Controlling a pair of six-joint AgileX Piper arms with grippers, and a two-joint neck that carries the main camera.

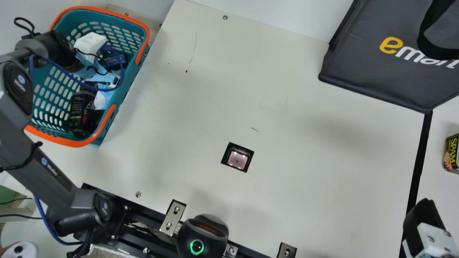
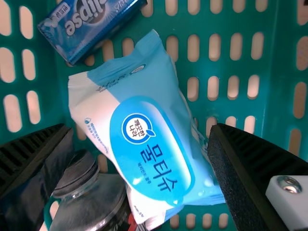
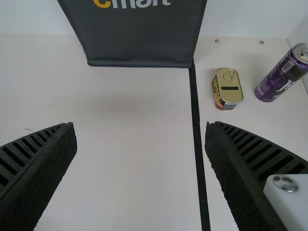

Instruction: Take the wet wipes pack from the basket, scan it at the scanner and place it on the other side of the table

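Over the teal basket [image 1: 122,89] at the main view's left, my left gripper [image 1: 84,68] hangs above the wet wipes pack [image 1: 104,91], which it partly hides. In the left wrist view the blue and white wipes pack [image 2: 149,139] lies inside the basket, and my left gripper [image 2: 139,159] stands open with its fingers on either side of the pack. The scanner window [image 1: 237,159] is set in the middle of the table. My right gripper [image 1: 423,218] is at the main view's lower right; in the right wrist view my right gripper [image 3: 139,168] is open over bare table.
The basket also holds a dark-capped bottle [image 2: 91,197] and a blue box [image 2: 89,24]. A black bag [image 1: 376,53] stands at the back right. Beyond the black tape line [image 3: 196,120] are a Spam can [image 3: 227,89] and a purple can [image 3: 284,74].
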